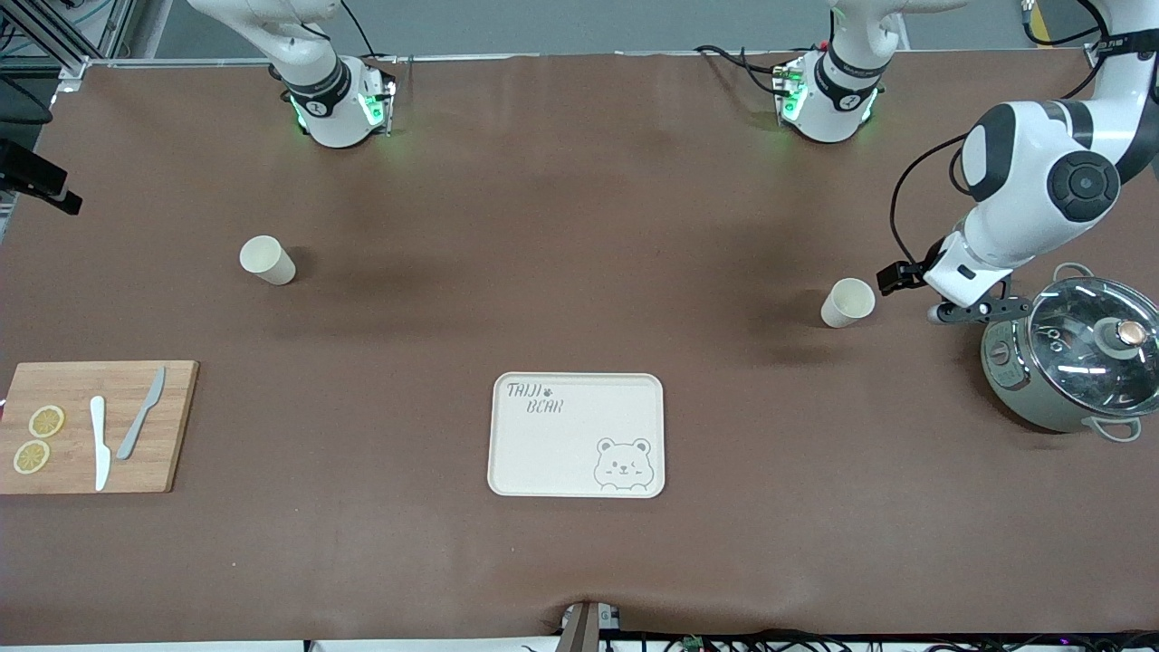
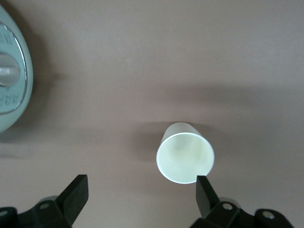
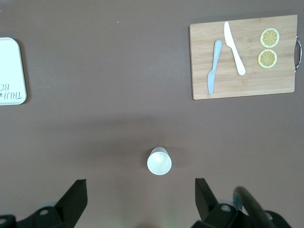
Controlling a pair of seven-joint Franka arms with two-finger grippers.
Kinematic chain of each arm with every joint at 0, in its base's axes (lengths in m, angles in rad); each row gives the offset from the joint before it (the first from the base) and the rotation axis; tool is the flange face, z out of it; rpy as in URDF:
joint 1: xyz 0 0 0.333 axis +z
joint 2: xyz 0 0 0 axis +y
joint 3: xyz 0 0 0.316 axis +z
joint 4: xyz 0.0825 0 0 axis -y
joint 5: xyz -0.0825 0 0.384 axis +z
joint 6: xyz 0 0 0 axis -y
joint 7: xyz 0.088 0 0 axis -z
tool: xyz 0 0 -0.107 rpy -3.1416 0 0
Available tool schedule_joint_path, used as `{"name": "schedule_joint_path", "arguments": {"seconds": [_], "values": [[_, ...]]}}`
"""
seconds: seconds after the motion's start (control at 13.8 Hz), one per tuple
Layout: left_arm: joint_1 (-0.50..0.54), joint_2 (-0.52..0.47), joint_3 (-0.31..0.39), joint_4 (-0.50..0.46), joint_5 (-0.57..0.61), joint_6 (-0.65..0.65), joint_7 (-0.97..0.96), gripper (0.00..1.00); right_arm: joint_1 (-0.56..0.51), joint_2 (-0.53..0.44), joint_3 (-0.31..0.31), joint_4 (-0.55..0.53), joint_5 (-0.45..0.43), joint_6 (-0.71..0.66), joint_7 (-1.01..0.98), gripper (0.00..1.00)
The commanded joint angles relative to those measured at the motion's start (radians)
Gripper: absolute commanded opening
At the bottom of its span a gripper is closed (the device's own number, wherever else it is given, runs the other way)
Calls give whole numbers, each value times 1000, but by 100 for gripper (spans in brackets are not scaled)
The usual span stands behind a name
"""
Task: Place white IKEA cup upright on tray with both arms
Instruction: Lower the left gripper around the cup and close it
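Note:
Two white cups stand upright on the brown table. One cup [image 1: 848, 302] is toward the left arm's end, the other cup [image 1: 267, 260] toward the right arm's end. The cream tray [image 1: 561, 453], with TAIJI BEAR lettering, lies empty, nearer the front camera, mid-table. My left gripper [image 1: 978, 310] is open and low, between the first cup and a pot; in the left wrist view [image 2: 140, 183] that cup [image 2: 185, 159] is just ahead of one fingertip [image 2: 203, 186]. My right gripper [image 3: 140, 185] is open, high over the other cup [image 3: 159, 161], and just visible at the left edge of the front view.
A grey-green pot with a glass lid [image 1: 1082, 353] stands beside the left gripper at the table's end. A wooden cutting board [image 1: 177, 435] with two knives and two lemon slices lies at the right arm's end. The tray's corner [image 3: 9, 71] shows in the right wrist view.

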Motion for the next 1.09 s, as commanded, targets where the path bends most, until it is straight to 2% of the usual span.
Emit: {"name": "schedule_joint_path", "arguments": {"seconds": [0.0,0.15,0.65,0.87,1.02], "values": [[9,-9,-7,-54,-11,59,3,96,-29,23,9,27,-10,3,-9,100],[9,9,-7,-74,-13,100,3,91,-32,57,10,37,-13,7,-12,100],[9,89,-8,-110,-40,171,3,75,-40,71,10,49,-10,2,-3,100],[6,135,-10,-120,-43,231,3,74,-49,91,10,50,-12,5,-13,100],[3,154,-11,-118,-43,234,3,66,-49,97,10,52,-14,3,-13,100]]}}
